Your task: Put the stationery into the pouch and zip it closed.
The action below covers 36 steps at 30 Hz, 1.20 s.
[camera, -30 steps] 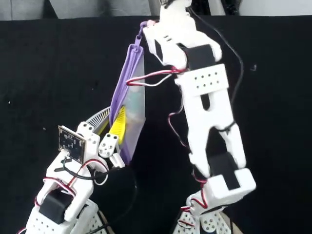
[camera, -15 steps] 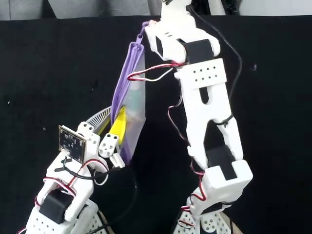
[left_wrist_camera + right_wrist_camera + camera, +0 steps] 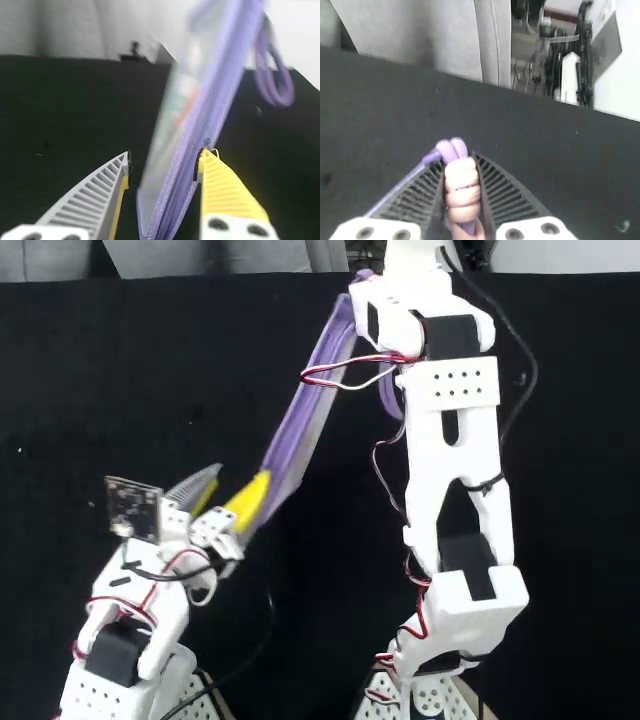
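From above, the right gripper (image 3: 368, 285) had swung right and farther off than a second before. It had carried along the far end of the clear, purple-edged zip pouch (image 3: 300, 420). The pouch now slanted from far centre to the left gripper (image 3: 243, 473) at near left, over the black tablecloth (image 3: 100, 370).

At the left wrist, the left gripper (image 3: 162, 162) had opened around the pouch's (image 3: 200, 100) near end, where blurred coloured contents (image 3: 181, 102) showed through.

At the right wrist, the right gripper (image 3: 458, 159) pinched the pink ribbed pull tab (image 3: 462, 190) beside a purple cord loop (image 3: 451, 147).
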{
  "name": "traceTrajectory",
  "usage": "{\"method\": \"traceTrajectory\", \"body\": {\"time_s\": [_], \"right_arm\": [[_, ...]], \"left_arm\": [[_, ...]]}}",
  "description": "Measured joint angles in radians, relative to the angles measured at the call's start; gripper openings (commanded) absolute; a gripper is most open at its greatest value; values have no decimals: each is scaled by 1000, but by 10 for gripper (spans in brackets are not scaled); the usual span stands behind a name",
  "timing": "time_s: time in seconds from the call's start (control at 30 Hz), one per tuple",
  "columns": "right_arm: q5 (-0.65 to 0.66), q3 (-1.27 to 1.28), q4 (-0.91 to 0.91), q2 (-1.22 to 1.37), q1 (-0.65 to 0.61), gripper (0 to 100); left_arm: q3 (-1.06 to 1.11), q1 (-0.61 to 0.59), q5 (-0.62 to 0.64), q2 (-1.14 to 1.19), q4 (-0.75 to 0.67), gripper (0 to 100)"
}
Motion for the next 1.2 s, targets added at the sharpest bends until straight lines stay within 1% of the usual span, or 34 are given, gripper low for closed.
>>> {"method": "traceTrajectory", "body": {"time_s": [0.17,0.33,0.43,0.57,0.7,0.83,1.07,1.2], "right_arm": [[-2,-8,49,-2,2,11],[-3,-15,123,-5,5,11],[-3,3,150,-21,-12,11],[-5,55,144,-31,-81,12],[-5,95,94,-32,-158,15],[-5,178,-11,-43,-213,15],[-6,351,-249,-51,-229,15],[-6,354,-276,8,-230,16]], "left_arm": [[-83,-117,2,-9,66,224],[-155,-192,2,-15,124,223],[-160,-222,3,-17,127,223],[-161,-233,55,-17,127,223],[-161,-233,71,-17,127,223],[-153,-233,71,-17,117,223],[-77,-233,71,-8,51,223],[-77,-233,71,-11,46,223]]}}
